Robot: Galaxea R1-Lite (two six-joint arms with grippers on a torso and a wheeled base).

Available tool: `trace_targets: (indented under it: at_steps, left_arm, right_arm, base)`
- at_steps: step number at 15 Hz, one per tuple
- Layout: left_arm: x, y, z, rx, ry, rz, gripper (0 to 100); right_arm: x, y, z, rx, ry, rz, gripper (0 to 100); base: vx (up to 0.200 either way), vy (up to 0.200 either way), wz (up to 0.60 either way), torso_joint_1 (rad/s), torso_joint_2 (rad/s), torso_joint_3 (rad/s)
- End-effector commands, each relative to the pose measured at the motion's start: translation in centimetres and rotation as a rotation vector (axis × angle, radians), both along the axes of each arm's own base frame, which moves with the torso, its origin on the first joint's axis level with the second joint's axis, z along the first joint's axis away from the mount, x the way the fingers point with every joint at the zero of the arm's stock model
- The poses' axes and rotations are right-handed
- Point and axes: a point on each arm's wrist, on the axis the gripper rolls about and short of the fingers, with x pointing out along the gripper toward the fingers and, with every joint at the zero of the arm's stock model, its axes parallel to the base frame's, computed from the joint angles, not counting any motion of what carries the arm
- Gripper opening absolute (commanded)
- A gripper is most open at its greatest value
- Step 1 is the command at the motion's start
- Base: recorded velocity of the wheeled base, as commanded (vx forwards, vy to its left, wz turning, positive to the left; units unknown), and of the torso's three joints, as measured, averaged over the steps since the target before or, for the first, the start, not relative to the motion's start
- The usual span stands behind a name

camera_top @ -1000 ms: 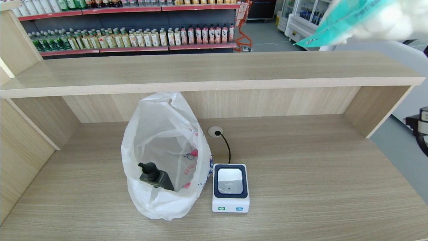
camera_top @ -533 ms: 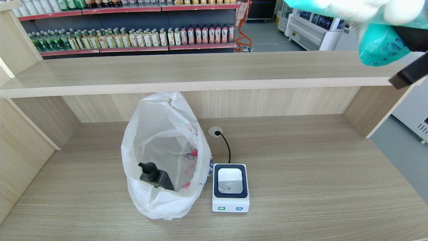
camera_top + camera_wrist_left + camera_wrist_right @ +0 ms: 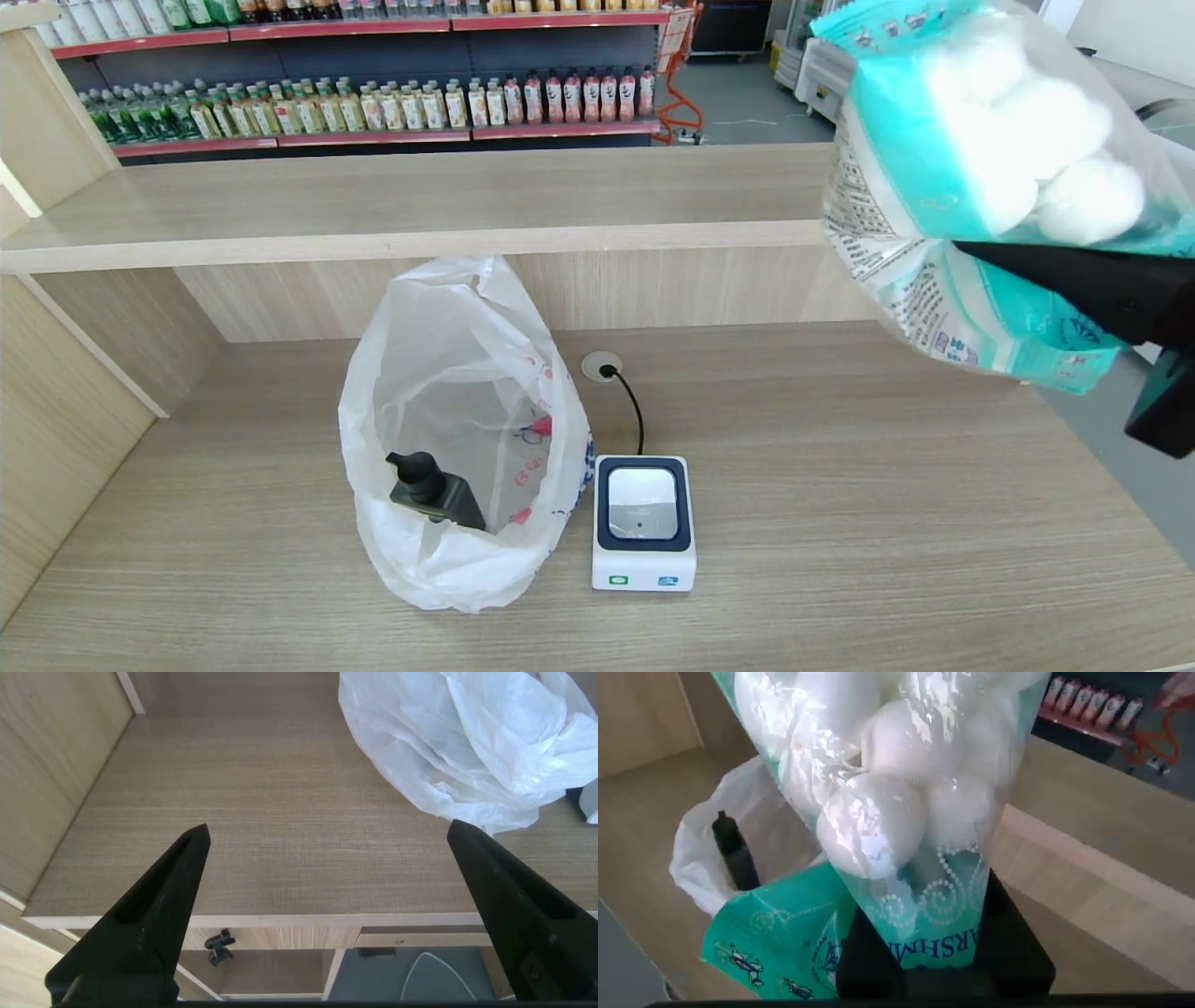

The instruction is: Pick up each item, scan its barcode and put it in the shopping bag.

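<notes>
High at the right, my right gripper (image 3: 1055,327) is shut on a teal and clear bag of white marshmallows (image 3: 980,187), held in the air above the counter's right end. The right wrist view has this marshmallow bag (image 3: 906,812) standing upright between the black fingers (image 3: 854,952). A white shopping bag (image 3: 467,373) stands open on the counter, with a black pump bottle (image 3: 434,490) inside. Just right of it sits the white barcode scanner (image 3: 644,523). My left gripper (image 3: 329,831) hangs open over the counter's near left edge, short of the shopping bag (image 3: 467,737).
A raised wooden ledge (image 3: 467,201) runs along the back of the counter, with side walls at both ends. The scanner's black cable (image 3: 633,401) leads to a hole in the counter. Bare counter (image 3: 887,523) spreads right of the scanner.
My right gripper has brought the marshmallow bag down and leftward from the top right corner, and the bag has turned so its clear side faces my head camera. The shopping bag and scanner have not moved.
</notes>
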Motion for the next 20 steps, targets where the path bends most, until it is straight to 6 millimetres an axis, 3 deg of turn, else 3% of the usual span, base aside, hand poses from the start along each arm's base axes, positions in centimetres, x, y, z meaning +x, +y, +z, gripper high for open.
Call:
trace_targets:
  at_steps: [1,4,6,9,13,20]
  left_arm:
    - [0.0,0.0,0.0,0.000,0.002,0.001,100]
    - [0.0,0.0,0.0,0.000,0.000,0.001,100]
    - [0.0,0.0,0.0,0.000,0.002,0.001,100]
    - [0.0,0.0,0.0,0.000,0.000,0.001,100]
    - [0.0,0.0,0.0,0.000,-0.001,0.001,100]
    - [0.0,0.0,0.0,0.000,0.002,0.001,100]
  right_arm:
    - [-0.4,-0.4,-0.5,0.008,0.075,0.006,0]
    - [-0.2,-0.4,-1.9,-0.028,0.219,-0.005,0]
    - [-0.6,-0.9,-3.1,0.001,0.414,-0.026,0]
    - [-1.2,-2.4,-4.5,0.013,0.649,-0.176,0]
    - [-1.1,-2.8,-5.8,0.021,0.728,-0.329,0]
    - [-1.1,-0.8,-6.8,0.014,0.822,-0.267,0]
  base:
    - [0.000,0.000,0.00,0.000,0.00,0.000]
    - [0.000,0.000,0.00,0.000,0.00,0.000]
    - [0.000,0.000,0.00,0.000,0.00,0.000]
    - [0.000,0.000,0.00,0.000,0.00,0.000]
    - [0.000,0.000,0.00,0.000,0.00,0.000]
    - [0.000,0.000,0.00,0.000,0.00,0.000]
